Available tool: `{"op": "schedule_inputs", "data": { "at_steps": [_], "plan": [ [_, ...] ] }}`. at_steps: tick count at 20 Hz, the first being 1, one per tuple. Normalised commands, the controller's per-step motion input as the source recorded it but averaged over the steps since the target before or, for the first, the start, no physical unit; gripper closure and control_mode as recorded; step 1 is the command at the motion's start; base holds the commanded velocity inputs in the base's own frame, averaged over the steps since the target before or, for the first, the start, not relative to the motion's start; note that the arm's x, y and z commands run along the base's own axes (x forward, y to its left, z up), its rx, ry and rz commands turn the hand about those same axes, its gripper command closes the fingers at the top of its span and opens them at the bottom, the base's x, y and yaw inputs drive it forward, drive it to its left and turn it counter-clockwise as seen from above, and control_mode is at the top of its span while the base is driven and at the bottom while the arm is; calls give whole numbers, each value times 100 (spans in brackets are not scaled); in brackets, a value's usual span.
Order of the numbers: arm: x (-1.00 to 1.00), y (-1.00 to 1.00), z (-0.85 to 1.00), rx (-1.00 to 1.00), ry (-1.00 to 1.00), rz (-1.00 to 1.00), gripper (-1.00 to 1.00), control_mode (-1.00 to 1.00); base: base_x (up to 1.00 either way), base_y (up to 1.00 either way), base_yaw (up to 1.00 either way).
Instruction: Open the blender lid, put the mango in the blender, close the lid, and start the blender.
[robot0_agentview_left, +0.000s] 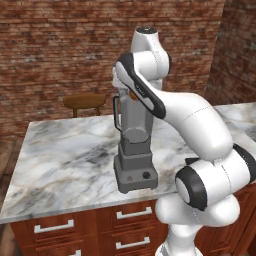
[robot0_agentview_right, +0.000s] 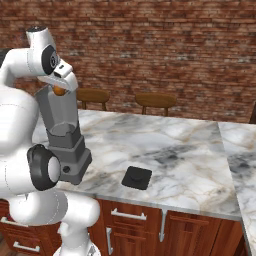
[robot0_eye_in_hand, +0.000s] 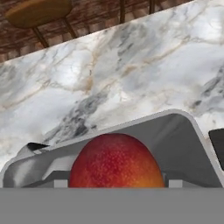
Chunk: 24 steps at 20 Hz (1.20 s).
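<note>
**Mango held over the open blender jar**

Marble, white with grey and rust veining, makes up the broad island counter (robot0_agentview_right: 190, 150), which sits on red-brown wooden drawers with pale bar handles (robot0_agentview_left: 53, 226). Behind it runs a brick wall, with round wooden stools (robot0_agentview_right: 155, 100) standing at the far edge of the counter.

Next in size, the white arm bends up from the base and curls over the grey blender (robot0_agentview_left: 134, 150). This is a tapered square jar with a side handle on a boxy base, standing near the front edge of the counter. Its rim is uncovered.

On the marble to the right of the blender, well apart from it, lies the flat, square black blender lid (robot0_agentview_right: 137, 177) with its round centre piece.

At the top of the jar is the gripper (robot0_agentview_right: 61, 86), pointing down at the rim. Its jaws stand partly spread and pinch the small orange-red mango (robot0_eye_in_hand: 116, 162) between them. In the hand view the fruit sits right over the open grey mouth of the jar.
</note>
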Motion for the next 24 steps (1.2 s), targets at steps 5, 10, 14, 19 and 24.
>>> {"op": "schedule_inputs", "data": {
  "at_steps": [5, 10, 14, 19, 24],
  "plan": [
    [-2, 0, -64, 0, 11, 12, 100, -100, 0, 0, 0],
    [-39, 4, -65, 0, 3, 16, 100, -100, 0, 0, 0],
    [-63, 3, -55, 0, 0, 15, 100, -100, 0, 0, 0],
    [-42, 3, -54, 0, 2, 12, -100, -100, 0, 0, 0],
    [-9, 5, -38, 0, 2, 9, -100, -100, 0, 0, 0]
  ]
}}
